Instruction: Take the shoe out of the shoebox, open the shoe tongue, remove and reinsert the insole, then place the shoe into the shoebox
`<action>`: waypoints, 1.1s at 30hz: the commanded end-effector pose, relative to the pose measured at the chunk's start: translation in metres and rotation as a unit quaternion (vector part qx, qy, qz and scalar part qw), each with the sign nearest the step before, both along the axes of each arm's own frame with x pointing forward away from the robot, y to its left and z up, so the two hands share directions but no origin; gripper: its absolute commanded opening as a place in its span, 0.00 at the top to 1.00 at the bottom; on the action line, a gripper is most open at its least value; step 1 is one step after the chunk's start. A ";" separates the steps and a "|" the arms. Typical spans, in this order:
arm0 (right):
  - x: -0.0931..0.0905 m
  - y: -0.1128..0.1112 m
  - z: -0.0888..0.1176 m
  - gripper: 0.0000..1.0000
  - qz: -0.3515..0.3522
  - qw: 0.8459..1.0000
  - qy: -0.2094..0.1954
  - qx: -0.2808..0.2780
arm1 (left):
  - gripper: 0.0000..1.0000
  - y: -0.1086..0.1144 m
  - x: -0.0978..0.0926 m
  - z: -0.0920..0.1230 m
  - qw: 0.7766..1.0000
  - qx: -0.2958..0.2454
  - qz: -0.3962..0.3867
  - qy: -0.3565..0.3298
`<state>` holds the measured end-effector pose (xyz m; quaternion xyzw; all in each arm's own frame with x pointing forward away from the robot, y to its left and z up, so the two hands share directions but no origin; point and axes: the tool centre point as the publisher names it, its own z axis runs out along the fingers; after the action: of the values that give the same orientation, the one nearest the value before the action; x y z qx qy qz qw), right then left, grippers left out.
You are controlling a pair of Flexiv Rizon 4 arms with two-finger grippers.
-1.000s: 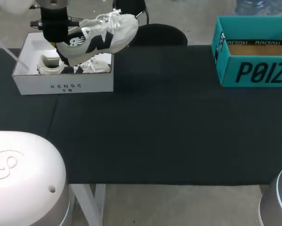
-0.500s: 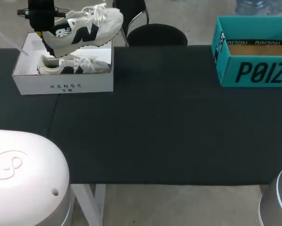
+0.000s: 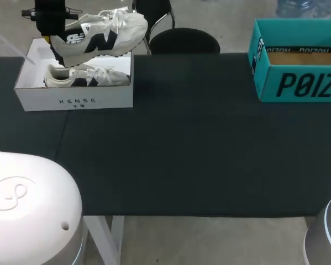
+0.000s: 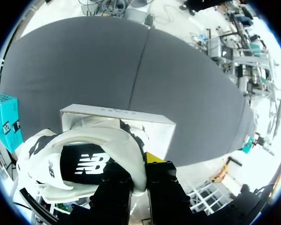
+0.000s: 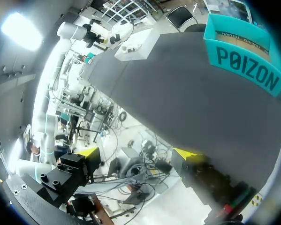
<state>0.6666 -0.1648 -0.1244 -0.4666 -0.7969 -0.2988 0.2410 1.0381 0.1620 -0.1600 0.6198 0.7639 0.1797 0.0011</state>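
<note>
The dark desk [image 3: 198, 143] carries a white shoebox [image 3: 74, 101] at its far left corner and a teal box [image 3: 298, 83] at the far right, with the middle between them likely meant as working ground for the tongue and insole steps. One shoe [image 3: 101, 36] hangs above the shoebox, its mate [image 3: 85, 77] lying inside, so it appears about to go back in. The left hand [image 4: 140, 176] is clamped on the shoe's heel collar, leaving laces and tongue free, while the right hand [image 5: 138, 154] is spread wide, empty, back from the desk.
</note>
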 end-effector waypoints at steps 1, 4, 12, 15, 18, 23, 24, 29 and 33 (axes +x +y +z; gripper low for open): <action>0.000 0.000 -0.001 0.00 0.000 1.000 0.000 -0.001 | 1.00 0.001 0.000 0.002 1.000 0.000 -0.001 -0.001; 0.000 0.000 -0.001 0.00 0.000 1.000 0.000 -0.001 | 1.00 0.001 0.000 0.002 1.000 0.000 -0.001 -0.001; 0.000 0.000 -0.001 0.00 0.000 1.000 0.000 -0.001 | 1.00 0.005 0.007 0.001 1.000 0.004 0.001 -0.004; 0.000 0.000 -0.001 0.00 0.000 1.000 0.000 -0.001 | 1.00 0.016 0.019 0.001 1.000 0.009 -0.008 -0.001; 0.000 0.000 -0.001 0.00 0.000 1.000 0.000 -0.001 | 1.00 0.032 0.035 0.001 1.000 0.012 -0.020 0.010; 0.000 0.000 -0.001 0.00 0.000 1.000 0.000 -0.001 | 1.00 0.059 0.064 0.001 0.998 0.008 -0.052 0.027; 0.000 0.000 -0.001 0.00 0.000 1.000 0.000 -0.001 | 1.00 0.065 0.070 0.000 0.998 0.011 -0.060 0.023; 0.000 0.000 -0.001 0.00 0.000 1.000 0.000 -0.001 | 1.00 0.097 0.112 -0.005 0.996 0.017 -0.082 0.038; 0.000 0.000 -0.001 0.00 0.000 1.000 0.000 -0.001 | 1.00 0.116 0.147 -0.010 0.995 0.016 -0.089 0.039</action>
<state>0.6667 -0.1649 -0.1244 -0.4666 -0.7969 -0.2988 0.2410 1.1392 0.2676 -0.1673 0.6897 0.6990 0.1881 -0.0148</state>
